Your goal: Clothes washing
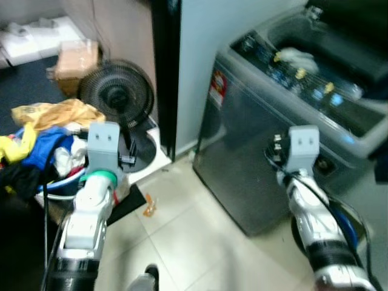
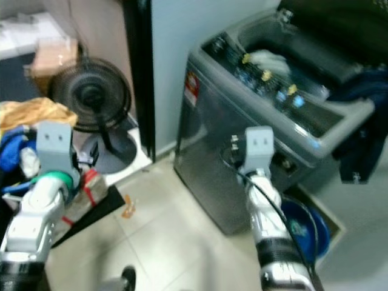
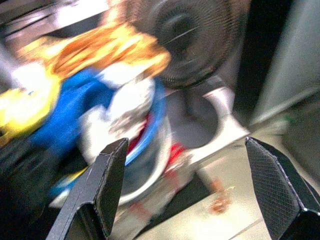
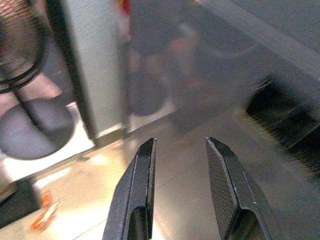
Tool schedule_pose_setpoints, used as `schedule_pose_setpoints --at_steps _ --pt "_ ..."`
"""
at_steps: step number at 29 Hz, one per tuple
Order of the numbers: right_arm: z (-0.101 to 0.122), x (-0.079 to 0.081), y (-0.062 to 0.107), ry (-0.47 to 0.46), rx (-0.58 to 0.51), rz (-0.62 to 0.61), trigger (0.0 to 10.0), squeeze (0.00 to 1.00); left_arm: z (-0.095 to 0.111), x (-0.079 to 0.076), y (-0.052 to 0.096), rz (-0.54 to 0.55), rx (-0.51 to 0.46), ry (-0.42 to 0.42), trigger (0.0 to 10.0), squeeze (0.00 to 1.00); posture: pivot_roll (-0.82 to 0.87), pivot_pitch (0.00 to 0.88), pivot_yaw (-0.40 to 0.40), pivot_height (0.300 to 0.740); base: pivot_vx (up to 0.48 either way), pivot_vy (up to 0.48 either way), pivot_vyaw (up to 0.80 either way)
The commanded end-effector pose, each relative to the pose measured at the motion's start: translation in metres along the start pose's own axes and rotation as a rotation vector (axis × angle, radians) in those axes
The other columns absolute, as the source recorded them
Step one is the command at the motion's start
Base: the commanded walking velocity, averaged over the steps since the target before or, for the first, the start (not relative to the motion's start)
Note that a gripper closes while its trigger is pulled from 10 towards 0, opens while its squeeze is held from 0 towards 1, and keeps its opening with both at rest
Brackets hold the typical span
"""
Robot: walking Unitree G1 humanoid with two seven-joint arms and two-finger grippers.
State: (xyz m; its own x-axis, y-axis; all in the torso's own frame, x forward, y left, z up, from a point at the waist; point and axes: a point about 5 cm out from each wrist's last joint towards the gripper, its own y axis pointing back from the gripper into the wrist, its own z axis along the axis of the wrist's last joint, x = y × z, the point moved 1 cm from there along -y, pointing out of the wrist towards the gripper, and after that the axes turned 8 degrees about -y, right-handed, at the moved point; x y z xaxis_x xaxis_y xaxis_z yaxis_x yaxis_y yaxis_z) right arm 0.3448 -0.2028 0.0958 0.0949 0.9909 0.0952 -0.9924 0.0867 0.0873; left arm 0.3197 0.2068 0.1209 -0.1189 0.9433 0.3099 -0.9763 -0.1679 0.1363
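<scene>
Facing the laundry pile [image 1: 42, 139], left gripper [image 3: 195, 185] spread wide and empty, nearer arm. Right gripper [image 4: 180, 190] slightly parted, empty, toward the washing machine [image 1: 254, 163].

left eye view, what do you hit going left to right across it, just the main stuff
pile of clothes → left gripper → black fan → orange scrap on the floor → right gripper in front of the grey washing machine
</scene>
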Motion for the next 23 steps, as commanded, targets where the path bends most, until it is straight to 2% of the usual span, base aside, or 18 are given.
schedule_pose_setpoints --at_steps 1,3,4,5,6,7,9,11,16,22,23 --pt "-0.021 -0.004 0.007 -0.027 0.067 -0.029 10.0 0.0 -0.021 -0.011 0.0 -0.055 0.039 0.027 10.0 0.0 0.04 0.033 -0.036 0.74 0.0 0.0 0.79" --pt "-0.021 -0.004 0.007 -0.027 0.067 -0.029 10.0 0.0 -0.021 -0.011 0.0 -0.055 0.039 0.027 10.0 0.0 0.04 0.033 -0.036 0.74 0.0 0.0 0.79" --pt "-0.025 -0.003 0.006 -0.041 0.077 -0.028 10.0 0.0 -0.033 -0.012 0.0 -0.067 0.065 0.025 10.0 0.0 0.03 0.031 -0.035 0.74 0.0 0.0 0.79" --pt "-0.025 -0.003 0.006 -0.041 0.077 -0.028 10.0 0.0 -0.033 -0.012 0.0 -0.067 0.065 0.025 10.0 0.0 0.03 0.031 -0.035 0.74 0.0 0.0 0.79" --pt "-0.029 -0.007 0.007 -0.039 0.096 -0.039 10.0 0.0 -0.046 -0.011 0.001 -0.064 0.101 0.022 10.0 0.0 0.03 0.026 -0.037 0.74 0.0 0.0 0.79" --pt "-0.029 -0.007 0.007 -0.039 0.096 -0.039 10.0 0.0 -0.046 -0.011 0.001 -0.064 0.101 0.022 10.0 0.0 0.03 0.026 -0.037 0.74 0.0 0.0 0.79" --pt "-0.048 -0.018 0.012 -0.008 0.165 -0.066 10.0 0.0 -0.073 -0.009 0.003 -0.042 0.184 0.026 10.0 0.0 0.02 0.023 -0.039 0.74 0.0 0.0 0.79" --pt "-0.062 -0.024 0.019 -0.004 0.218 -0.086 10.0 0.0 -0.087 -0.01 0.005 -0.027 0.238 0.037 10.0 0.0 0.02 0.024 -0.04 0.74 0.0 0.0 0.79" --pt "-0.067 -0.018 0.02 -0.057 0.223 -0.071 10.0 0.0 -0.092 -0.014 0.006 -0.029 0.252 0.042 10.0 0.0 0.02 0.023 -0.039 0.74 0.0 0.0 0.79" --pt "-0.068 -0.017 0.021 -0.069 0.227 -0.057 10.0 0.0 -0.094 -0.016 0.006 -0.037 0.256 0.051 10.0 0.0 0.02 0.023 -0.037 0.74 0.0 0.0 0.79" --pt "-0.076 -0.018 0.025 -0.063 0.261 -0.059 10.0 0.0 -0.101 -0.016 0.007 -0.038 0.278 0.055 10.0 0.0 0.02 0.02 -0.039 0.74 0.0 0.0 0.79"
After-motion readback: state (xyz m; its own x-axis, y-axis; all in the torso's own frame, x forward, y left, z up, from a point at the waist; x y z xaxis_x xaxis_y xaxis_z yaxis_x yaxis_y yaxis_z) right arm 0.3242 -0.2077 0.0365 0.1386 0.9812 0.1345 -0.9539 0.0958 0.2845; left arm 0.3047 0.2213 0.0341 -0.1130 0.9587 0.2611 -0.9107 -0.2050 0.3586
